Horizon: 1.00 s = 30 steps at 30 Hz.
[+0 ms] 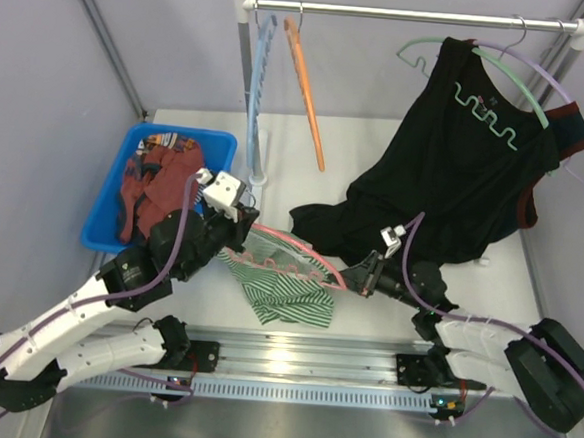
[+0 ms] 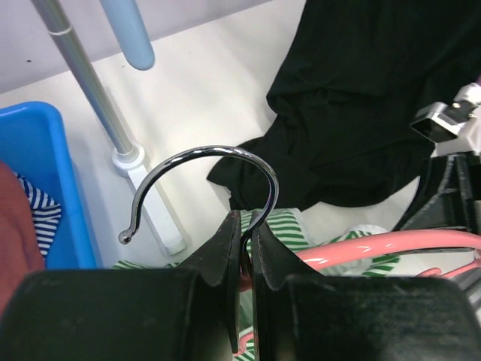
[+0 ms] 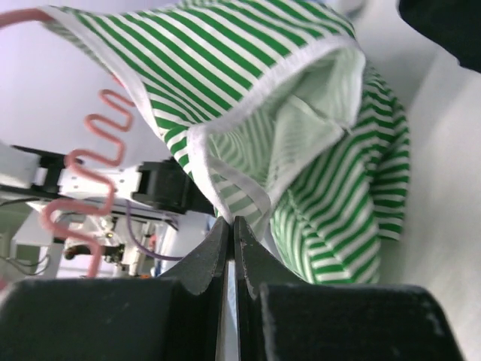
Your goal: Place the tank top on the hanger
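Observation:
The green-and-white striped tank top (image 1: pixel 287 294) is held up between my two arms, partly draped over the pink hanger (image 1: pixel 300 252). My left gripper (image 1: pixel 239 225) is shut on the hanger at the base of its metal hook (image 2: pixel 218 154). In the left wrist view the left gripper (image 2: pixel 246 226) pinches the wire, and the pink arm (image 2: pixel 391 244) runs off to the right over striped cloth. My right gripper (image 1: pixel 353 278) is at the hanger's right end. The right wrist view shows the right gripper (image 3: pixel 231 226) shut on the white trim of the tank top (image 3: pixel 248 90), beside the wavy pink hanger arm (image 3: pixel 98 150).
A blue bin (image 1: pixel 106 221) holding red patterned cloth (image 1: pixel 154 184) stands at the left. A large black garment (image 1: pixel 455 180) hangs from the rail (image 1: pixel 416 15) and spills onto the table behind my right gripper. An orange hanger (image 1: pixel 306 90) and a light blue hanger (image 1: pixel 259 86) also hang there.

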{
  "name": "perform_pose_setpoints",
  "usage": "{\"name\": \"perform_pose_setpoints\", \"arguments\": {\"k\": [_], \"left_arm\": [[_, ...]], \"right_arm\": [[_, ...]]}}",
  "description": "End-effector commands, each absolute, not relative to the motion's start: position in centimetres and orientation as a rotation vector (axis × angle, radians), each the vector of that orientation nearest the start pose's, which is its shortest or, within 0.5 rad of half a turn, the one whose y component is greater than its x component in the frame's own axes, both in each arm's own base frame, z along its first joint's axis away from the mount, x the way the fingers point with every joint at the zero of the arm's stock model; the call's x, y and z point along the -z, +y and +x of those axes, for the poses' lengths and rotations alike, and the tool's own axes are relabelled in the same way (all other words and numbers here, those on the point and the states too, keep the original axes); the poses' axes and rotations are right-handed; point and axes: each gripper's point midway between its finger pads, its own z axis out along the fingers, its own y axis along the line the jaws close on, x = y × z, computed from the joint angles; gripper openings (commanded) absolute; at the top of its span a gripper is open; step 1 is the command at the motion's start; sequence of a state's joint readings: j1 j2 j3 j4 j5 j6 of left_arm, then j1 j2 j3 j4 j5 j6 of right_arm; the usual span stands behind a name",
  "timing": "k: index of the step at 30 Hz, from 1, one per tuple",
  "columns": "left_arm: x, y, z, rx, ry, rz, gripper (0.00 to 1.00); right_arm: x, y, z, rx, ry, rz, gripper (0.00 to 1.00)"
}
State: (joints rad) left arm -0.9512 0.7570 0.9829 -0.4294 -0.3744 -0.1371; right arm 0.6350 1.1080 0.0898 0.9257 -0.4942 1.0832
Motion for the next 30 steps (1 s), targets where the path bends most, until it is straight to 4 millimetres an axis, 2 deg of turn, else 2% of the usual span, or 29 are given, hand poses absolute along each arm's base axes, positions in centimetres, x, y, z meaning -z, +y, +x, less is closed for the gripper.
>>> {"name": "perform_pose_setpoints", "arguments": {"k": [1,13,16,23,30], "left_arm": [[-35.6,-18.3,21.9,0.460,1.624,0.312,0.00],[-36.4,-16.5,22.6,0.395,1.584,0.220,0.00],[-36.4,-16.2,22.8,0.379,1.582,0.207,0.00],[-36.2,-15.8,22.8,0.356,1.580,0.204,0.00],[-35.9,-15.4,22.9,0.338,1.578,0.195,0.00]], "right_arm": [[-18.1,25.7,15.8,-1.748,1.749,-0.066,0.00],[-20.8,23.2,15.0,-1.774,1.662,-0.046,0.00],[-20.8,22.7,15.1,-1.775,1.659,-0.029,0.00],[-21.6,22.0,15.0,-1.817,1.626,-0.012,0.00],[-24.1,21.9,15.4,-1.835,1.582,-0.030,0.00]]}}
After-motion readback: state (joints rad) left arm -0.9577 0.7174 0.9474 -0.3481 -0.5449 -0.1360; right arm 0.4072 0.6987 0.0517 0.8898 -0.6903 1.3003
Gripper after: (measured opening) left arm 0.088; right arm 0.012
